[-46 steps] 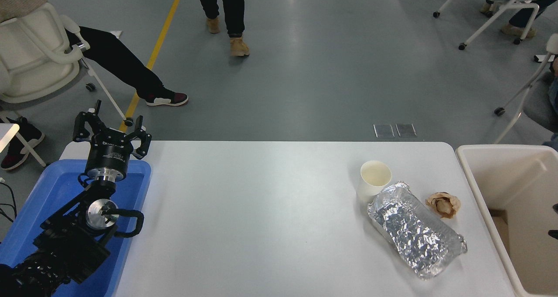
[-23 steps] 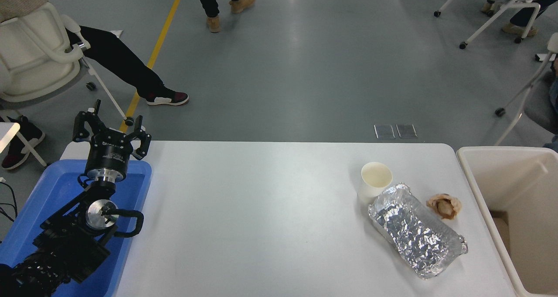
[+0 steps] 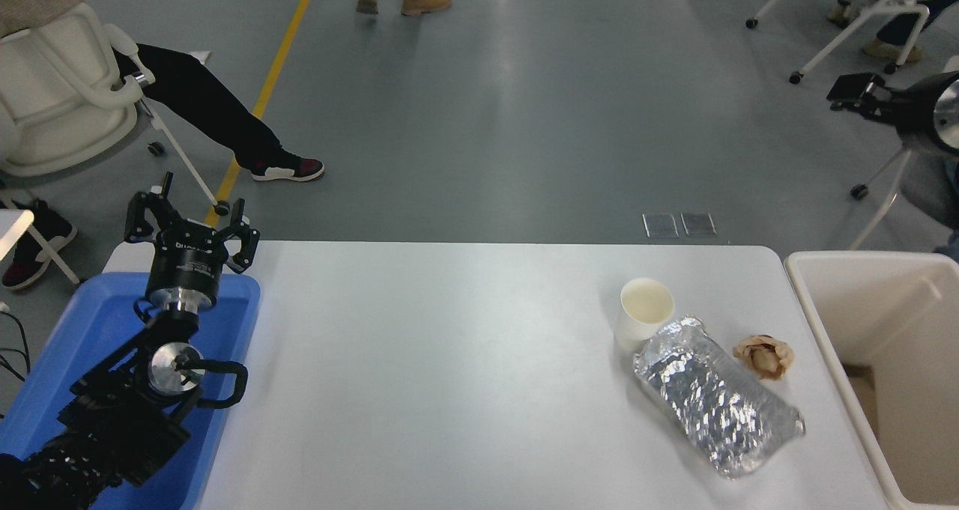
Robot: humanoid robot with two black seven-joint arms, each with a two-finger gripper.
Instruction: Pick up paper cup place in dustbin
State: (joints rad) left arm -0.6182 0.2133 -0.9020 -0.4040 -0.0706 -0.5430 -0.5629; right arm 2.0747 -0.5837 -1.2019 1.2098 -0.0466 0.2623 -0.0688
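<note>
Your dustbin [image 3: 884,308] stands off the table's [image 3: 449,360] right end. Your parked left gripper [image 3: 191,222] hangs spread wide over the blue tray [image 3: 90,323]; I cannot tell the right gripper's [image 3: 861,94] fingers. The paper cup [image 3: 644,311] stands upright, touching the foil container [image 3: 715,398].

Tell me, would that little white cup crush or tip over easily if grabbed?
Probably both. The paper cup looks thin-walled and empty, so likely light and easy to squash. It stands upright against the foil container, so a sideways nudge might topple it.

Bright, even overhead light, soft glare on the grey floor [image 3: 517,68], sharp focus, faint short shadows.
</note>
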